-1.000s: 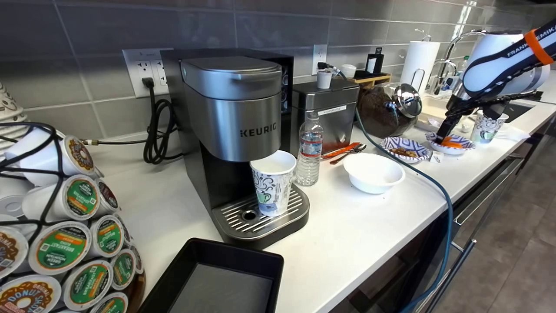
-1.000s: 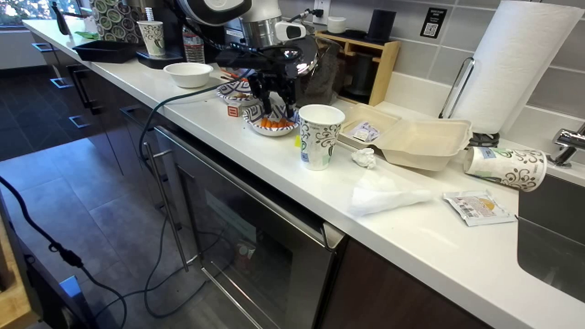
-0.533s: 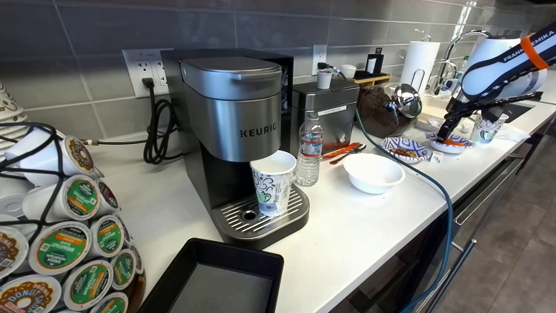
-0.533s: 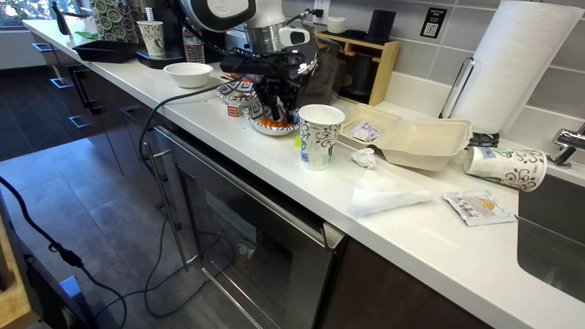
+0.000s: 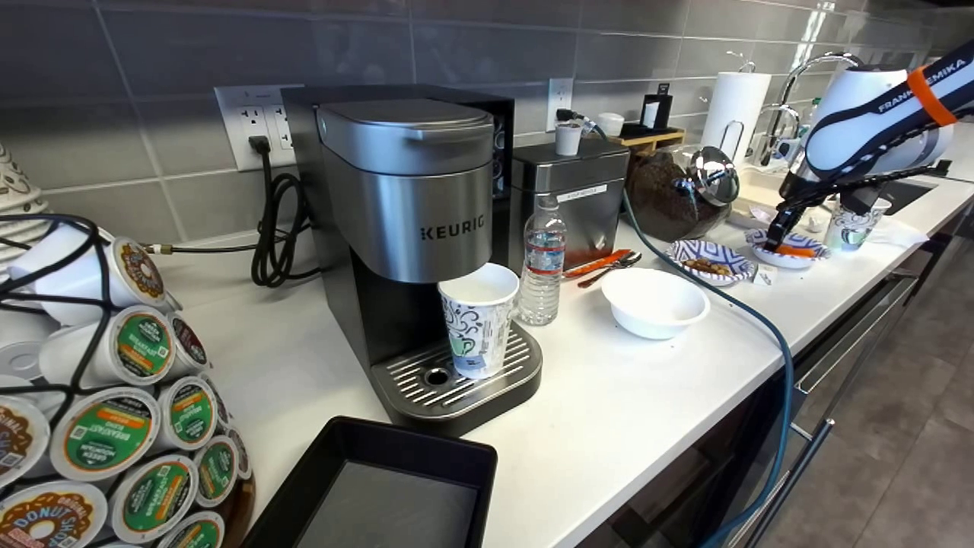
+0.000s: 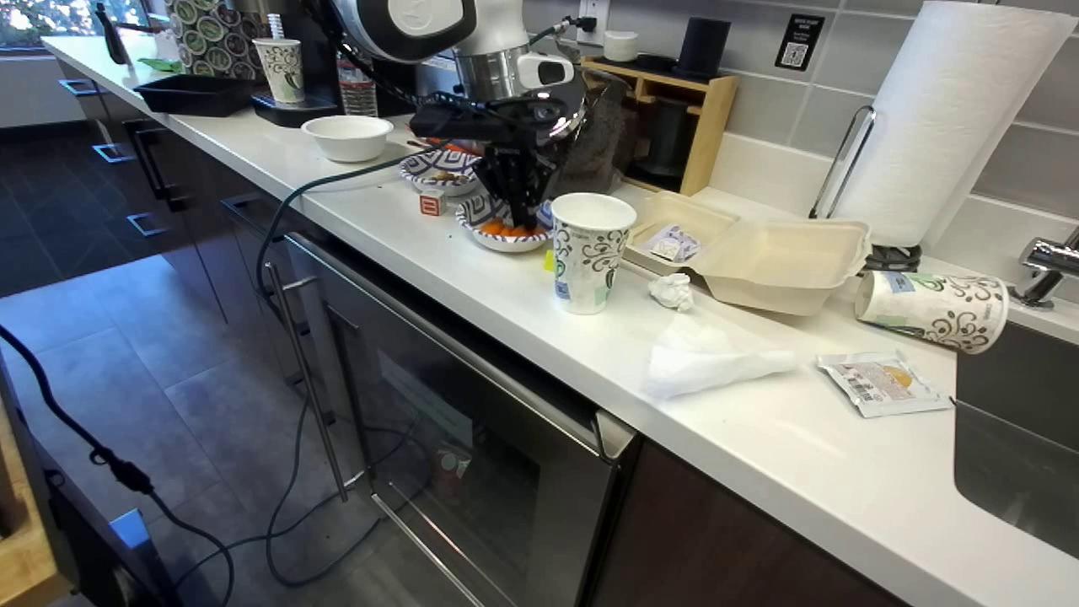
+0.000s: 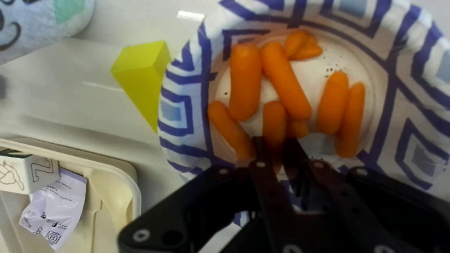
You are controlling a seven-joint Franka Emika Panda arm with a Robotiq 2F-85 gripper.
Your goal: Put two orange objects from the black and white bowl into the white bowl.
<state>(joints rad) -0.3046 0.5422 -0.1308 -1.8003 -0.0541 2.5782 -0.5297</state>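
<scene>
Several orange objects (image 7: 245,82) lie in the dark-and-white patterned bowl (image 7: 175,116), which is also seen in both exterior views. My gripper (image 7: 274,141) reaches down into this bowl, near its edge. Its dark fingers (image 7: 292,151) press on both sides of one orange piece (image 7: 274,117), whose far end sticks out past the tips. A second orange piece (image 7: 230,130) lies close against the outside of the left finger. The plain white bowl (image 5: 656,301) stands farther along the counter, with nothing seen inside it. Dark shadow blurs the lower part of the grip.
Another patterned bowl (image 5: 696,253) with brown bits stands between the two bowls. A patterned paper cup (image 6: 592,253), a yellow block (image 7: 144,75) and a beige takeout box (image 6: 763,261) are close to the gripper. A blue-green cable (image 5: 749,312) crosses the counter beside the white bowl.
My gripper has come down slightly deeper into the patterned bowl, and its fingers have closed together around one orange piece. The patterned bowl has shifted a little.
</scene>
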